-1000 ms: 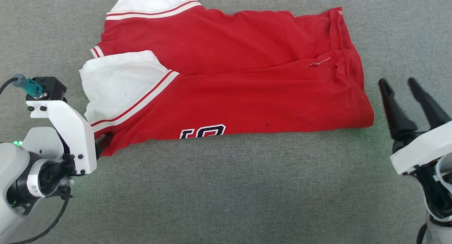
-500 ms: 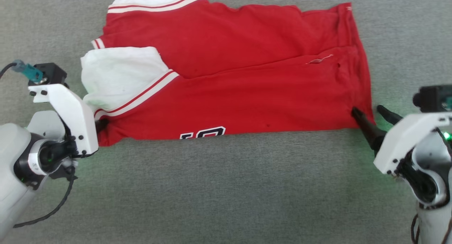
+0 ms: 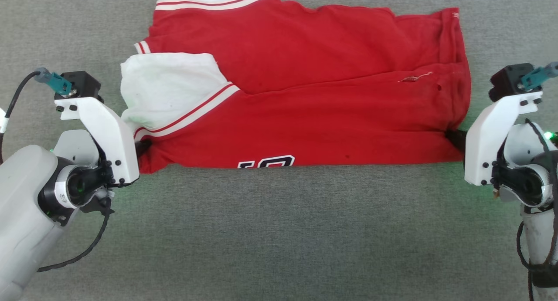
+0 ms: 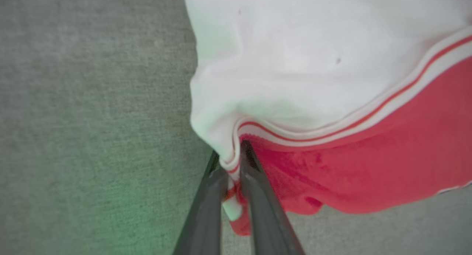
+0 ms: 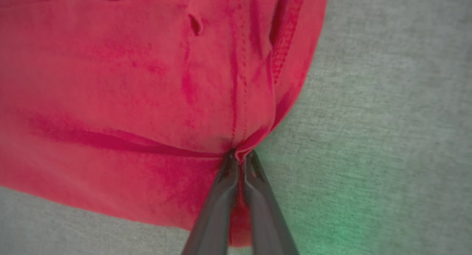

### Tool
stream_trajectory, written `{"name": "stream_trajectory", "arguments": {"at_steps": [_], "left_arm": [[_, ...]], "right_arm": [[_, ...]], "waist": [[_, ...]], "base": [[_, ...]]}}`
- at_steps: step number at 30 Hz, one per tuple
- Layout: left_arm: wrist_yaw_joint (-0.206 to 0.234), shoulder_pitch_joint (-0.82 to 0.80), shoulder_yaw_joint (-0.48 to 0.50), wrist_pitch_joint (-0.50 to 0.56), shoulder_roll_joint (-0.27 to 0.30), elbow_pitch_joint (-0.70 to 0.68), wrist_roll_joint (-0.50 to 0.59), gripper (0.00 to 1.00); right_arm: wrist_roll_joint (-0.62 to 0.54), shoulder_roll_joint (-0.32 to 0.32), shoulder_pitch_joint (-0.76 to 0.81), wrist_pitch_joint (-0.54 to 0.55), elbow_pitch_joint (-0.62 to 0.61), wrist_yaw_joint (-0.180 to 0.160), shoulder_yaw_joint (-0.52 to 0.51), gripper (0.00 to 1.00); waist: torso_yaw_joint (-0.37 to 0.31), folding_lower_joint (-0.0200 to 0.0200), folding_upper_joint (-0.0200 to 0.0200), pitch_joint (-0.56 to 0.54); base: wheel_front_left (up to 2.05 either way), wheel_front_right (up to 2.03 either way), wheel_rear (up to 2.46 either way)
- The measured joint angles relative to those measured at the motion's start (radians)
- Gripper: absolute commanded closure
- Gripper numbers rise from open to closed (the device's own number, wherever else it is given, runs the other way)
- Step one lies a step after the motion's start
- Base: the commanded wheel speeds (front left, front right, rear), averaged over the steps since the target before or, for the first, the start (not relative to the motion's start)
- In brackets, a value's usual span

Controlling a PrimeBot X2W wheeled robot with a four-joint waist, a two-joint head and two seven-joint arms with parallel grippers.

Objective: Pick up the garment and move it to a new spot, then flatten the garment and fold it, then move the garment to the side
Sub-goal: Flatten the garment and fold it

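In the head view the garment (image 3: pixel 305 109) lies folded across the grey mat (image 3: pixel 279 231), spanning nine to three o'clock, the left gripper (image 3: pixel 142 147) nipped onto its near corner at nine and the right gripper (image 3: pixel 453 137) onto the opposite corner at three. Over to the left wrist view: two dark fingers (image 4: pixel 263 210) rise from six o'clock, squeezed narrow on the striped trim (image 4: pixel 332 131) where white sleeve (image 4: pixel 295 55) meets red. Right wrist view now: fingers (image 5: pixel 217 207) nearly together at six o'clock, pinching a bunched red hem corner (image 5: pixel 239 151), grey mat toward three.
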Motion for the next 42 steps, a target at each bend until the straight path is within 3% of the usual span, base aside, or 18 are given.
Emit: {"name": "stream_trajectory", "arguments": {"at_steps": [13, 26, 31, 32, 33, 34, 35, 36, 37, 42], "left_arm": [[0.032, 0.035, -0.008, 0.033, 0.028, -0.086, -0.015, 1.00], [0.208, 0.188, -0.018, 0.080, 0.205, -0.435, -0.038, 1.00], [0.233, 0.256, -0.029, 0.053, 0.204, -0.473, -0.053, 1.00], [0.232, 0.262, -0.030, 0.050, 0.197, -0.464, -0.054, 0.91], [0.227, 0.265, -0.031, 0.044, 0.187, -0.450, -0.057, 0.54], [0.220, 0.265, -0.032, 0.041, 0.178, -0.435, -0.057, 0.04], [0.211, 0.264, -0.031, 0.040, 0.172, -0.423, -0.057, 0.00], [0.200, 0.258, -0.030, 0.036, 0.171, -0.395, -0.054, 0.00], [0.198, 0.251, -0.025, 0.036, 0.172, -0.389, -0.054, 0.00], [0.192, 0.195, 0.006, 0.054, 0.224, -0.409, -0.041, 0.00]], "right_arm": [[0.075, -0.013, 0.052, 0.170, -0.125, 0.001, -0.053, 1.00], [0.150, -0.061, 0.198, 0.395, -0.319, 0.001, -0.164, 1.00], [0.129, -0.049, 0.246, 0.390, -0.337, 0.001, -0.189, 1.00], [0.124, -0.043, 0.247, 0.377, -0.332, 0.001, -0.188, 1.00], [0.122, -0.033, 0.247, 0.360, -0.321, 0.001, -0.188, 0.78], [0.110, -0.026, 0.247, 0.340, -0.310, 0.001, -0.184, 0.63], [0.100, -0.026, 0.247, 0.319, -0.306, 0.001, -0.171, 0.26], [0.097, -0.018, 0.245, 0.279, -0.291, 0.001, -0.168, 0.26], [0.094, -0.013, 0.243, 0.260, -0.285, 0.001, -0.164, 0.00], [0.090, -0.001, 0.238, 0.182, -0.304, 0.001, -0.162, 0.00]], "waist": [[0.020, 0.0000, -0.0002, -0.049], [0.058, 0.0001, -0.0003, -0.093], [0.068, 0.0001, -0.0003, -0.084], [0.069, 0.0001, -0.0003, -0.082], [0.070, 0.0001, -0.0003, -0.080], [0.070, 0.0001, -0.0003, -0.078], [0.070, 0.0001, -0.0003, -0.076], [0.068, 0.0000, -0.0003, -0.074], [0.066, 0.0001, -0.0003, -0.073], [0.049, 0.0001, -0.0003, -0.076]], "base": [[0.00, 0.00, 0.00], [0.00, 0.00, 0.00], [0.00, 0.00, 0.00], [0.00, 0.00, 0.00], [0.00, 0.00, 0.00], [0.00, 0.00, 0.00], [0.00, 0.00, 0.00], [0.00, 0.00, 0.00], [0.00, 0.00, 0.00], [0.00, 0.00, 0.00]]}}
